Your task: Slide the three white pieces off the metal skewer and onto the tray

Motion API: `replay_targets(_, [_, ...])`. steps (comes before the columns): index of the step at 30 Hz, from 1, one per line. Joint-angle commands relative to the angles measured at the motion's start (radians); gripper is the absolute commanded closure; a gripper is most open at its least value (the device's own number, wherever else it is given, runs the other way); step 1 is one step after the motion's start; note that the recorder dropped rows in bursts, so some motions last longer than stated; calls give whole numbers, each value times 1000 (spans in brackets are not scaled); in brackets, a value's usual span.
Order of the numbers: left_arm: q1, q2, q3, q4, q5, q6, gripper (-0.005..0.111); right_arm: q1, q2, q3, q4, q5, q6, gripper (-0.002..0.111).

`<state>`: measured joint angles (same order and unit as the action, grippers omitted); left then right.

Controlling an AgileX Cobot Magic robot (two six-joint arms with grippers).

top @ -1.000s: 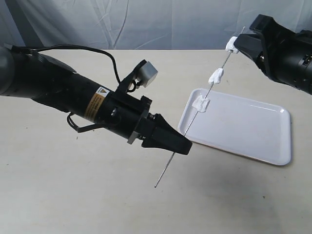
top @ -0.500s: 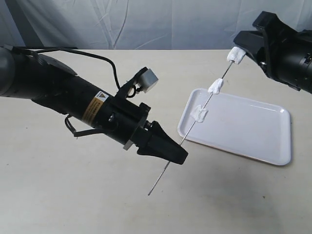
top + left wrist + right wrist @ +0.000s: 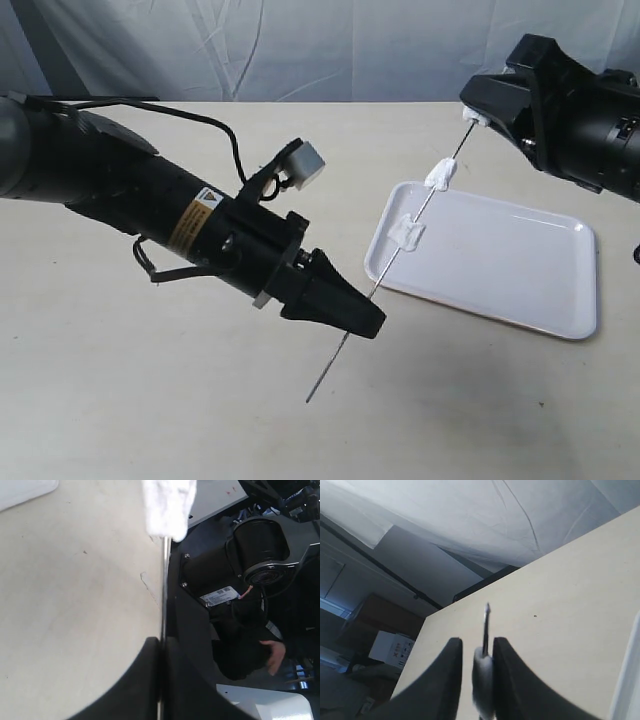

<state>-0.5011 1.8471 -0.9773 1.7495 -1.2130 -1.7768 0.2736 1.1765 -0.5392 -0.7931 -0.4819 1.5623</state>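
My left gripper (image 3: 352,312) is shut on the metal skewer (image 3: 390,262), which slants up to the right above the table. Two white pieces show on the rod: the lowest piece (image 3: 408,232) over the tray's left rim and the middle piece (image 3: 440,173) higher up. The top piece (image 3: 477,119) is mostly hidden between the jaws of my right gripper (image 3: 478,108). In the right wrist view that gripper (image 3: 477,642) is open round the top piece (image 3: 484,680), with a gap on one side and the skewer tip (image 3: 486,622) poking past. The white tray (image 3: 510,270) lies flat, with nothing in it.
The left wrist view shows the left gripper (image 3: 161,641) clamped on the skewer (image 3: 164,580), with a white piece (image 3: 167,505) up the rod. A grey cloth backdrop (image 3: 300,40) hangs behind the beige table (image 3: 150,400). A black cable (image 3: 225,120) trails over the left arm.
The right gripper has moved left and down over the skewer's upper end, and the top piece now sits between its jaws. The left arm lowered the skewer slightly, then held still.
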Motion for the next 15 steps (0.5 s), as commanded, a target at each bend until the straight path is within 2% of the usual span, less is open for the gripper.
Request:
replay_targets(1, [45, -3, 2, -5, -8, 2, 107, -4, -49, -4, -41, 57, 8, 87])
replay_targets(5, [71, -3, 2, -5, -8, 2, 107, -4, -82, -4, -53, 82, 10, 87])
replay_targets(15, [71, -3, 2, -5, -8, 5, 107, -4, -85, -4, -75, 95, 35, 87])
